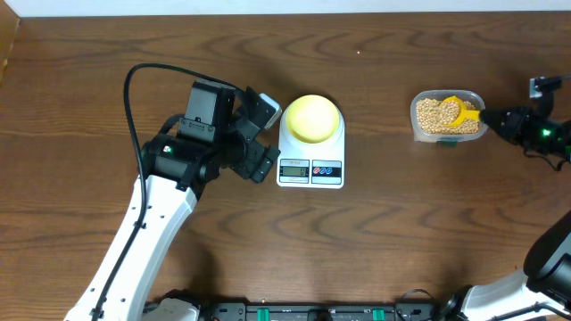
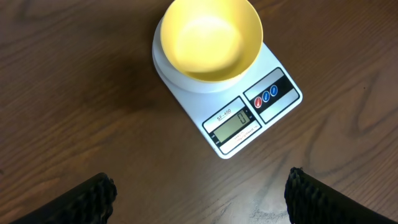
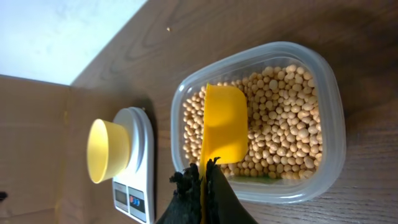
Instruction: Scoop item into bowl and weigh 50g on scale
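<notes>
The pale yellow bowl (image 1: 311,118) stands empty on the white scale (image 1: 310,169); both also show in the left wrist view, bowl (image 2: 210,38) and scale (image 2: 249,118), and in the right wrist view, bowl (image 3: 107,151) and scale (image 3: 142,180). Beige beans (image 1: 435,116) fill a clear tub (image 1: 419,109) at the right; the beans (image 3: 280,130) are close in the right wrist view. My right gripper (image 3: 203,180) is shut on the handle of a yellow scoop (image 3: 224,127) resting in the beans. My left gripper (image 2: 199,193) is open and empty, just left of the scale.
A brown wooden table (image 1: 401,232) carries everything. The clear tub's rim (image 3: 329,112) surrounds the scoop. A pale surface lies beyond the table's far edge (image 1: 285,7).
</notes>
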